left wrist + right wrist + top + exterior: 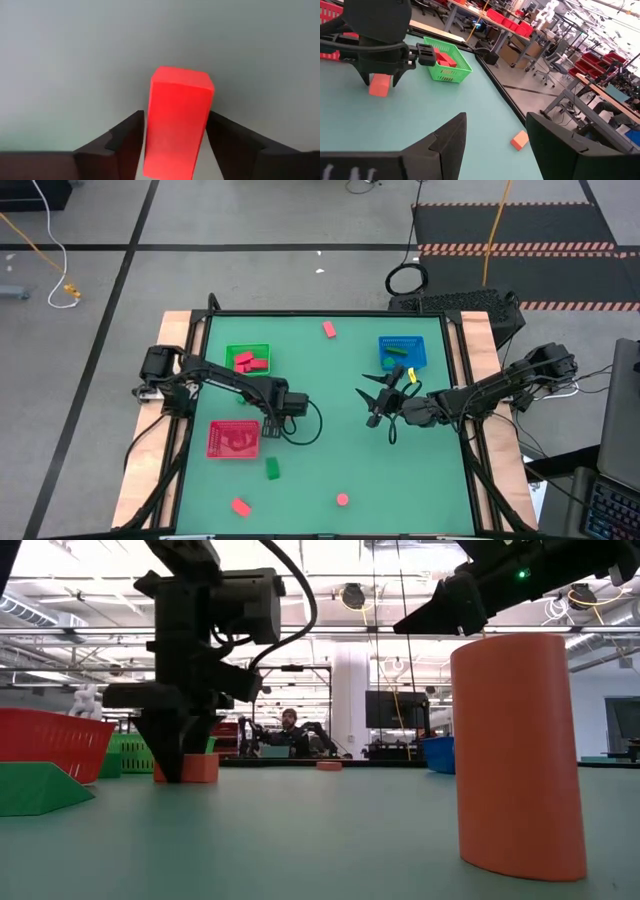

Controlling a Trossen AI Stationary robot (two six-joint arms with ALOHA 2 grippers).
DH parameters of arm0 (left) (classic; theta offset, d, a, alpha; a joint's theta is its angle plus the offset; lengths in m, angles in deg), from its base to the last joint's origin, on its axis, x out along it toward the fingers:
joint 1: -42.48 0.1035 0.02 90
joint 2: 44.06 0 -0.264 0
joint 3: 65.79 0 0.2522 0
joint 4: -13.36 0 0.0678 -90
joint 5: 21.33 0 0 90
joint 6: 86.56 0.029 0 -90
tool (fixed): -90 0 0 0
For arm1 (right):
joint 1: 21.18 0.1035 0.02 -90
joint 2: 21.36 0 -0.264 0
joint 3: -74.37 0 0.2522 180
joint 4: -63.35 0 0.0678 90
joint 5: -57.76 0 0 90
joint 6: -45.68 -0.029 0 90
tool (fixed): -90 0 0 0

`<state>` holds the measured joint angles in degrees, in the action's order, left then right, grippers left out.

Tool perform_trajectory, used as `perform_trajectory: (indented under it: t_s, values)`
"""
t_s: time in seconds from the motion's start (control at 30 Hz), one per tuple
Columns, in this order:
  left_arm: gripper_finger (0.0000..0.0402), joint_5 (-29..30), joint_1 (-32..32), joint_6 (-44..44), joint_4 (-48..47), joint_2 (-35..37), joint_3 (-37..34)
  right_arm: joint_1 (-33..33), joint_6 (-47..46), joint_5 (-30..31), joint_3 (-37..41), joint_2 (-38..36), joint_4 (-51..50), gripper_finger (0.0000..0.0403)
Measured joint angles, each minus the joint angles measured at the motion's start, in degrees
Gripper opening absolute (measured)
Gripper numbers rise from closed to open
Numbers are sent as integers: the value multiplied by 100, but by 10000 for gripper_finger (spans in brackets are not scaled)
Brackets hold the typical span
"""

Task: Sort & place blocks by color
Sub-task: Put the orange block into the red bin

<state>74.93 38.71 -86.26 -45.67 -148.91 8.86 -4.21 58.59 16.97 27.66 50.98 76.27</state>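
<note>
My left gripper (pixel 270 426) points down at the table just right of the red tray (pixel 232 438) and is closing on a red bar block (pixel 177 125), which also shows in the low view (pixel 197 768) and in the right wrist view (pixel 379 85). My right gripper (pixel 373 394) hangs open over the middle of the table, left of the blue tray (pixel 403 352), and touches nothing. The green tray (pixel 248 360) holds red blocks; a green block lies in the blue tray. Loose on the table are a red block (pixel 329 329), a green block (pixel 272 468), another red block (pixel 240 506) and a red cylinder (pixel 342 500). My left gripper has the red bar between its two fingers, which are closing on its long sides (pixel 150 135) and across its length. The fingers (pixel 168 755) come from above, pointing down. The bar lies flat with its underside on the table, and one end (pixel 205 768) sticks out beyond the fingers.
The red cylinder (pixel 518 755) stands close to the low camera and blocks much of that view. The green block (pixel 35 788) lies near the table's front, beside the red tray (pixel 50 740). Open green table surface (pixel 330 440) lies between the two arms.
</note>
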Motion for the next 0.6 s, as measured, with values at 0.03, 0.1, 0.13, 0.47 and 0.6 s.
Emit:
perform_trajectory:
  t_s: [0.03, 0.1, 0.13, 0.47, 0.6]
  values:
    - [199, -17, 0, -39, -34, 39, 30, 0, 4, 0, 0, 0, 0, 199]
    - [161, -70, -4, -84, -138, 137, 76, 0, 10, 0, 0, 0, 0, 199]
    - [138, -57, -2, -84, -195, 172, 94, -2, 15, 0, 0, 0, 0, 199]
    - [130, -131, 122, -446, -1172, 739, 670, 0, 17, 0, 0, -2, 0, 199]
    - [130, 9, -2, -784, -2232, 1044, 1188, -2, 17, 0, 0, -2, -1, 199]
